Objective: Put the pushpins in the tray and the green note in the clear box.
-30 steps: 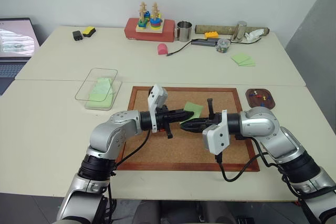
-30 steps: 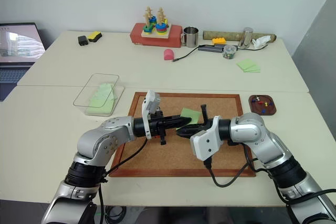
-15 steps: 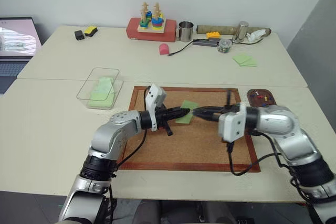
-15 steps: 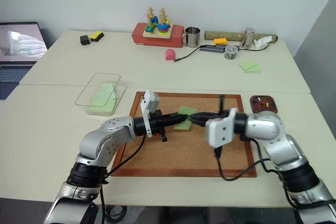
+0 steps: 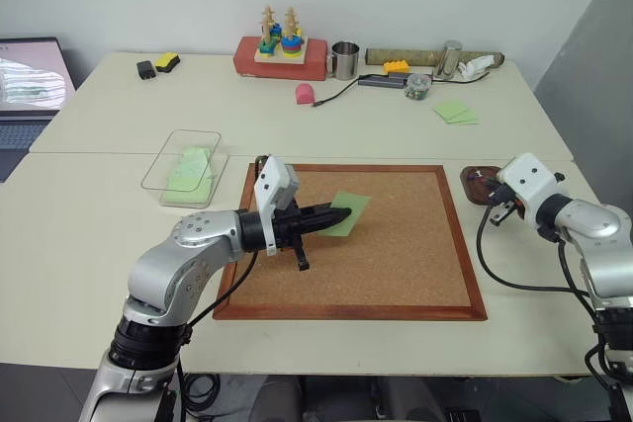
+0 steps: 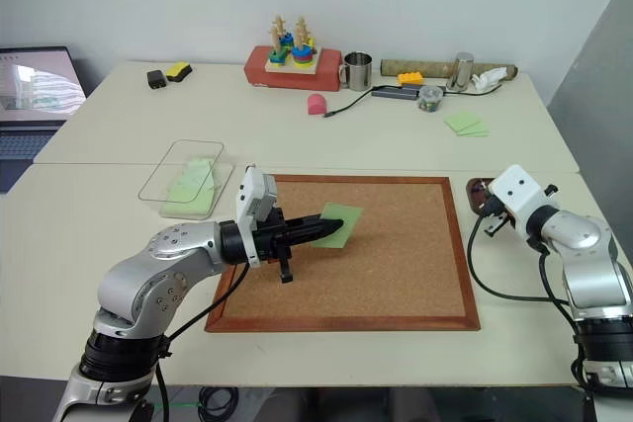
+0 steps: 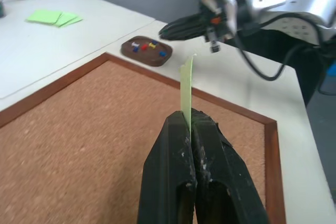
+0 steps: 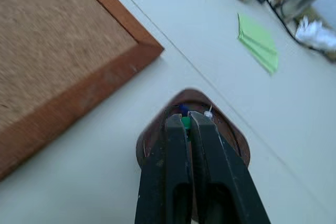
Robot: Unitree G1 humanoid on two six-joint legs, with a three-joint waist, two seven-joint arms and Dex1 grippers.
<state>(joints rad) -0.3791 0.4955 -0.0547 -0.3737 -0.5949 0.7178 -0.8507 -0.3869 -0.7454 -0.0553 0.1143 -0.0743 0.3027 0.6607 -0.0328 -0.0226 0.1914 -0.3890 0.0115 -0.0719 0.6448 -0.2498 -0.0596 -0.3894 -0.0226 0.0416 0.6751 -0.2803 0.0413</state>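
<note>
Left wrist view: left gripper (image 7: 190, 121) clamps green note (image 7: 186, 85) above cork board (image 7: 79, 124); right gripper (image 8: 185, 121) pinches green pushpin (image 8: 185, 123) over tray (image 8: 231, 135)

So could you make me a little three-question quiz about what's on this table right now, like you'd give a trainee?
1. True or false: the left gripper is shut on the green note.
2. The right gripper is above which thing? A) the clear box B) the tray C) the cork board
3. Fill in: the small coloured things lying in the tray are ____.

Key: 1 true; 2 B; 3 pushpins.
</note>
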